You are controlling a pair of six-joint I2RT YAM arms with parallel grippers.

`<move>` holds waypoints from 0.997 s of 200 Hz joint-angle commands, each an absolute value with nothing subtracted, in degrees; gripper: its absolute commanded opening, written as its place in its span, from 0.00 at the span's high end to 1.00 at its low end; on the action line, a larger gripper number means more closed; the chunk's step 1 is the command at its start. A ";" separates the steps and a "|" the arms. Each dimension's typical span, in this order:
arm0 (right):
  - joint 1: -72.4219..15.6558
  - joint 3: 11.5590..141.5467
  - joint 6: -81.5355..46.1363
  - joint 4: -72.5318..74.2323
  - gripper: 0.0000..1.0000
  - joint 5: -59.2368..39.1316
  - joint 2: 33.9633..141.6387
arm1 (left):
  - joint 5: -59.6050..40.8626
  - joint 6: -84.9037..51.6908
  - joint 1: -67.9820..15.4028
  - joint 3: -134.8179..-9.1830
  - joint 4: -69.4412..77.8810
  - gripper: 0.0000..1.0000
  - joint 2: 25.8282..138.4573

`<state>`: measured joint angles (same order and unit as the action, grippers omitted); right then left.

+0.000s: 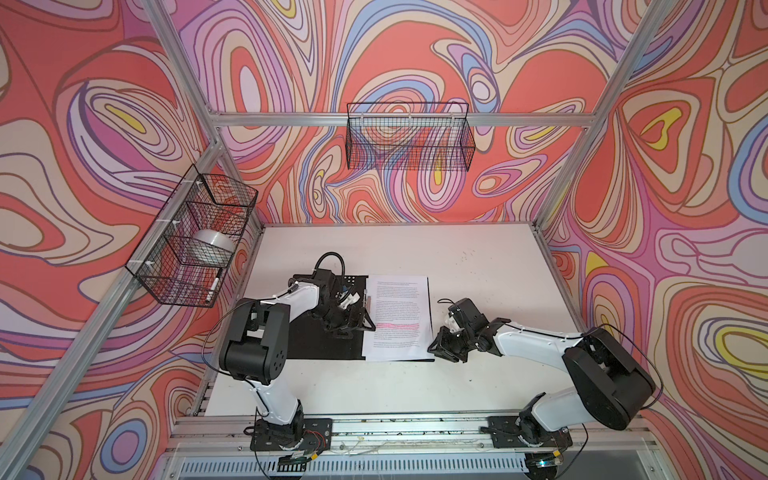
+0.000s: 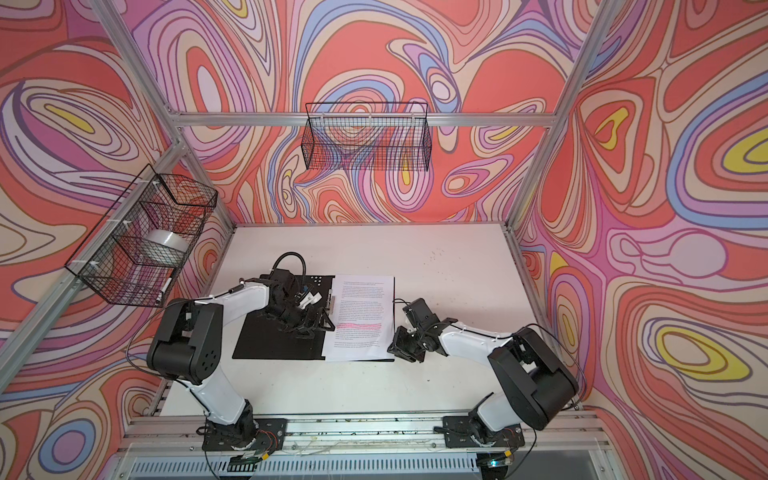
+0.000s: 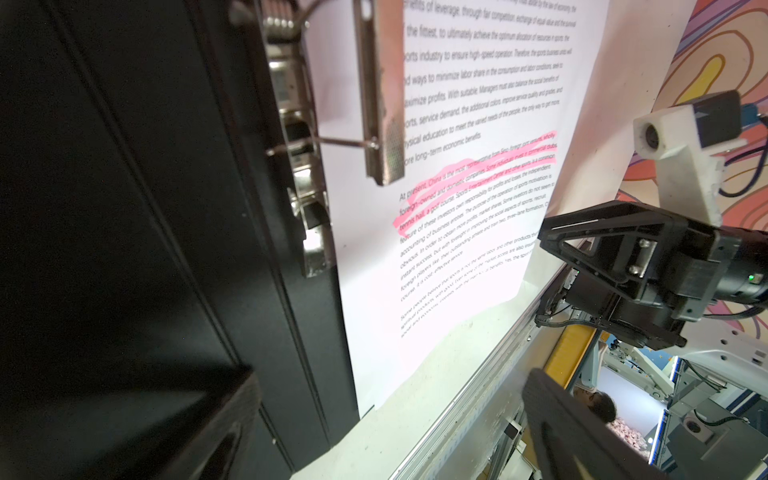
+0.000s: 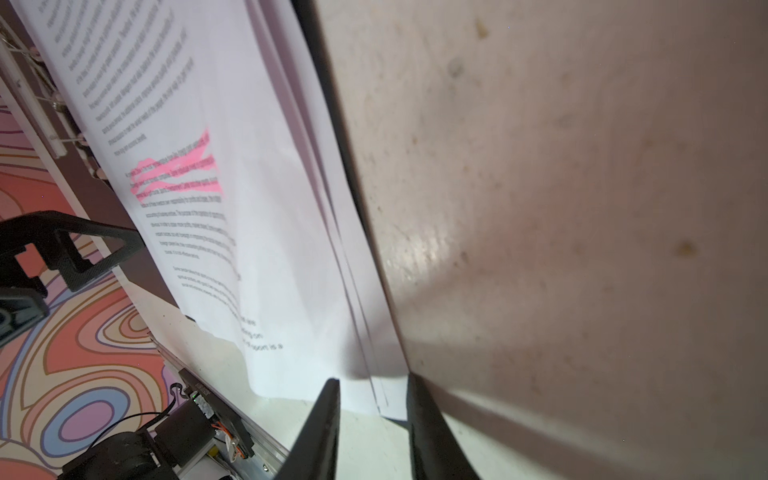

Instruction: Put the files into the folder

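The folder (image 1: pixel 316 345) (image 2: pixel 274 345) lies open on the table, black inside facing up, its metal clip (image 3: pixel 380 104) raised over the spine. The files (image 1: pixel 399 316) (image 2: pixel 361 316), white sheets with dense text and pink highlighted lines, lie stacked on its right half. My left gripper (image 1: pixel 355 324) (image 3: pixel 386 440) hovers over the folder beside the clip, wide open and empty. My right gripper (image 1: pixel 432 348) (image 4: pixel 372 378) sits at the files' (image 4: pixel 249 208) near right corner. Its jaws stand a narrow gap apart, straddling the corner of the sheets.
A wire basket (image 1: pixel 195 241) on the left wall holds a tape roll and a marker. Another wire basket (image 1: pixel 409 137) hangs on the back wall. The white table (image 1: pixel 478 257) stretches behind and right of the folder; an aluminium rail (image 1: pixel 395 428) runs along the front.
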<state>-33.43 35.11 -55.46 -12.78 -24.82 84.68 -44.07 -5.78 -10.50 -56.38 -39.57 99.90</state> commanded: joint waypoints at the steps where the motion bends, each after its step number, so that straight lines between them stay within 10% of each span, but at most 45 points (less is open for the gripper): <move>1: -34.29 34.72 -55.63 -9.06 0.72 -27.75 86.72 | -42.50 -4.75 -11.07 -54.76 -38.77 0.00 102.79; 199: -36.31 41.84 -51.36 -21.00 0.66 -22.03 83.59 | -43.08 -5.63 -11.07 -55.54 -38.50 0.00 102.88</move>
<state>-35.81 38.94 -53.25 -18.41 -24.10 85.19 -44.45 -6.04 -10.46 -56.42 -39.40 100.03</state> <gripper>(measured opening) 0.335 0.998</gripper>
